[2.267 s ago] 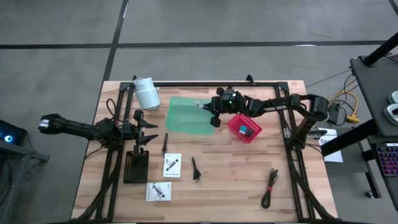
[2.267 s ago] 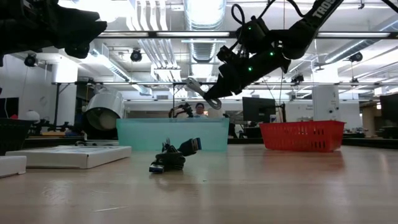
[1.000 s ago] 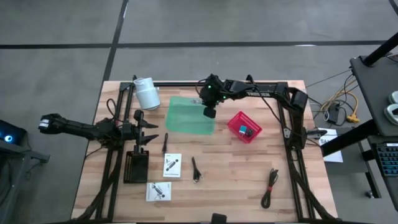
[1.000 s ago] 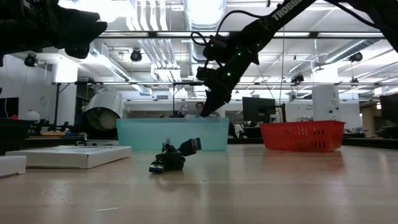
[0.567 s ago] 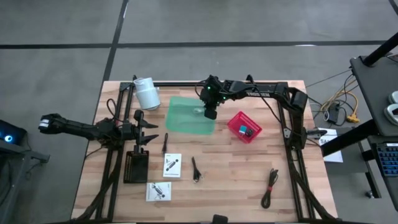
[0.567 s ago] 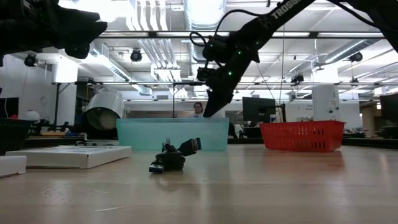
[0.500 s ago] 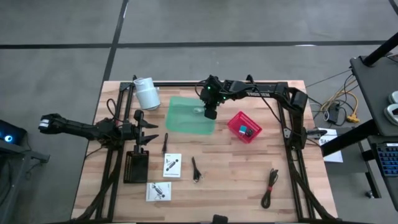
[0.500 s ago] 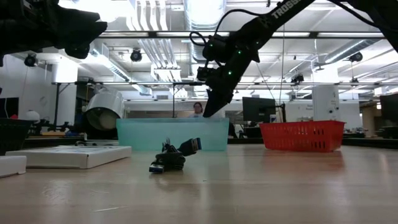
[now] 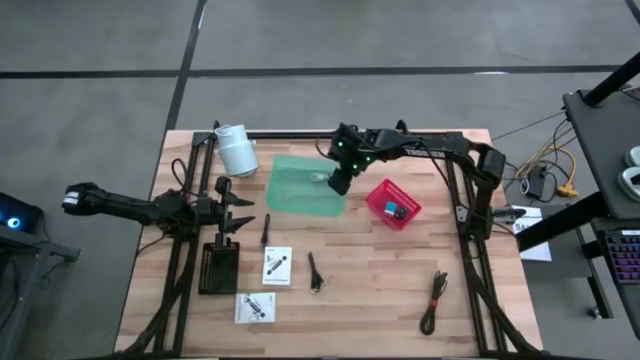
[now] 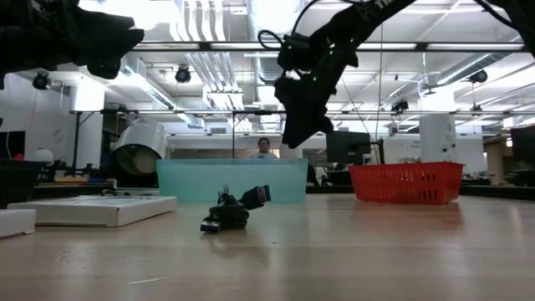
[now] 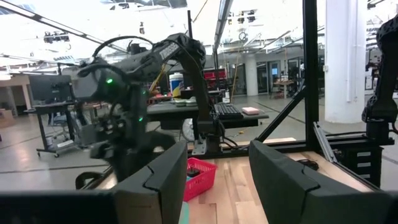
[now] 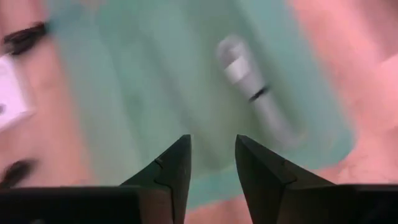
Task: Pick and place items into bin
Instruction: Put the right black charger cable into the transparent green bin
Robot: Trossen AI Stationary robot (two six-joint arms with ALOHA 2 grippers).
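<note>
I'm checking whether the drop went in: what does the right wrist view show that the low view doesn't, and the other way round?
Only the right wrist view shows the inside of the green bin, with a silver cable lying in it, and the right pincer open and empty above it.

Only the low view shows the red basket and a person behind the bin.

Both show the green bin and the right pincer over it.
</note>
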